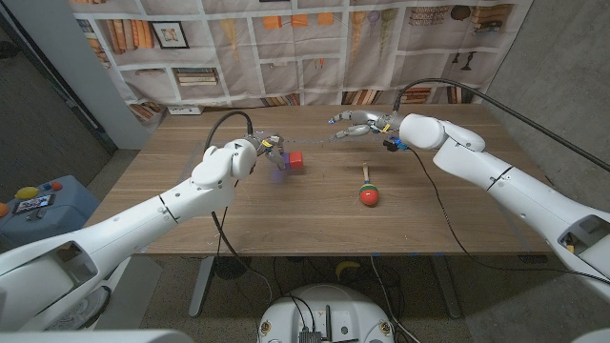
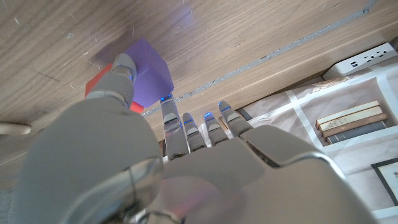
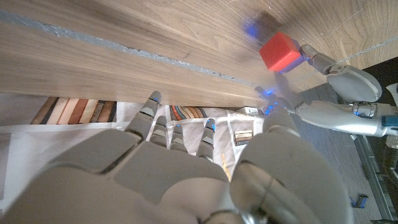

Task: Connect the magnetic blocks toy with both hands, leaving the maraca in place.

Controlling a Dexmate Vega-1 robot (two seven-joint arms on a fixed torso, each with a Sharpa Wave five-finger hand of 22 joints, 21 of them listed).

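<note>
Left hand (image 1: 268, 146) touches the purple block (image 1: 277, 163), nudging it against the red block (image 1: 296, 161). Right hand (image 1: 360, 125), spread and empty, hovers farther right, ready to help. Maraca (image 1: 368, 191) lies near-right, undisturbed.

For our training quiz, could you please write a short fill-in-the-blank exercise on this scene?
1. The block beside the purple block is coloured ____.
2. The maraca lies nearer the robot's ____ arm.
3. The blocks sit by the ____ hand.
4. The right hand holds ____.

Missing words: red; right; left; nothing
</note>
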